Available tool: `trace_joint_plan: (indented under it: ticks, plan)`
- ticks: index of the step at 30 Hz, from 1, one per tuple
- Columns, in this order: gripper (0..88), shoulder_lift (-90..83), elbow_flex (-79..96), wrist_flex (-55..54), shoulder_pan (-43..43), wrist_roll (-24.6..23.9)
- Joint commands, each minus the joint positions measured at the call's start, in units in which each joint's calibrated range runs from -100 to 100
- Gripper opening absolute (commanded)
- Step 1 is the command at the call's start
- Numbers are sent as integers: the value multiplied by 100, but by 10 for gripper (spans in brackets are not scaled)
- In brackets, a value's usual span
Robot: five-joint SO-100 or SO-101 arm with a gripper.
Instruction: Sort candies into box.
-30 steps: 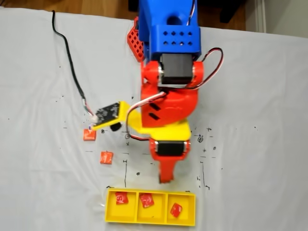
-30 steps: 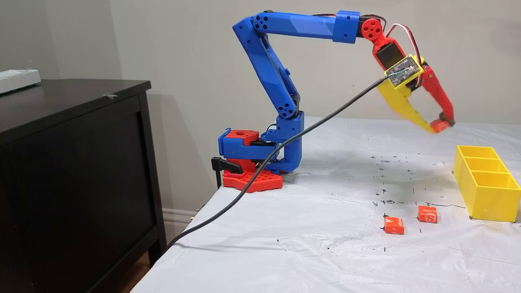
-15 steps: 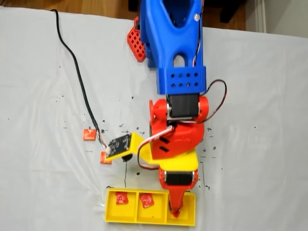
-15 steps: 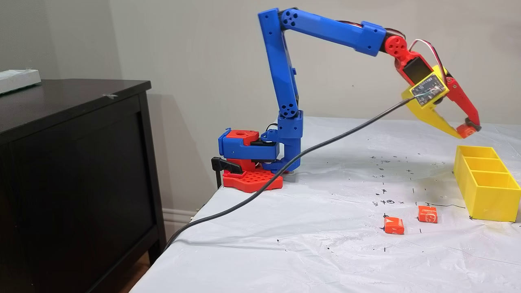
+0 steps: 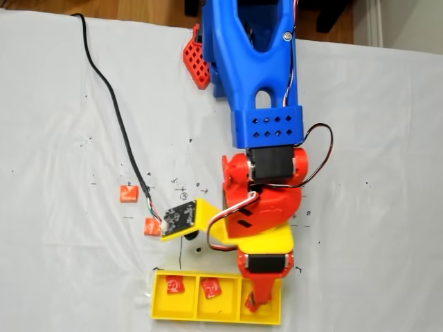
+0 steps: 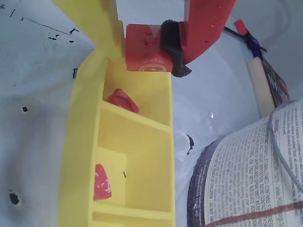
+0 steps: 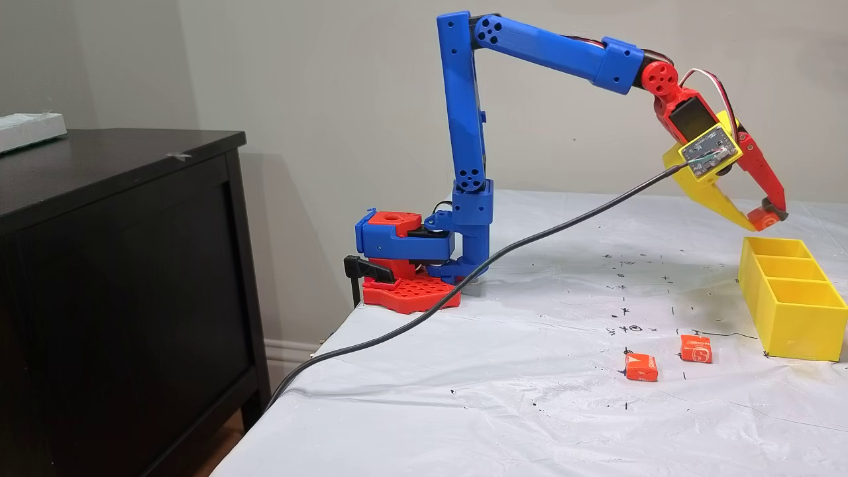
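Soft, even indoor light fills my workspace; the white plastic table cover (image 7: pixel 530 397) shows only faint sheen along its creases. My arm throws a weak, diffuse shadow beside the bright yellow three-compartment plastic tray (image 7: pixel 795 318). My wrist view is hazy, softest nearest the lens.

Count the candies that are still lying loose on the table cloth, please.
2: both loose candies lie left of the arm in a fixed view, one farther from the box, one nearer. None seems hidden.
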Motion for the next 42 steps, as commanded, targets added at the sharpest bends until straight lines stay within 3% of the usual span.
trace_joint_plan:
  ticks: [1, 4, 13, 19, 24, 33, 42]
  plan:
    - [160, -36, -491, -116, -89, 49]
    - [236, -2, -500, -91, -89, 68]
    - [254, -104, -428, -91, -61, 63]
    - [195, -240, -428, 56, -16, 54]
    - [2, -367, -437, 212, 47, 20]
    - [2, -783, -710, 1235, 446, 127]
    - [2, -1783, -273, 2537, 1288, 1011]
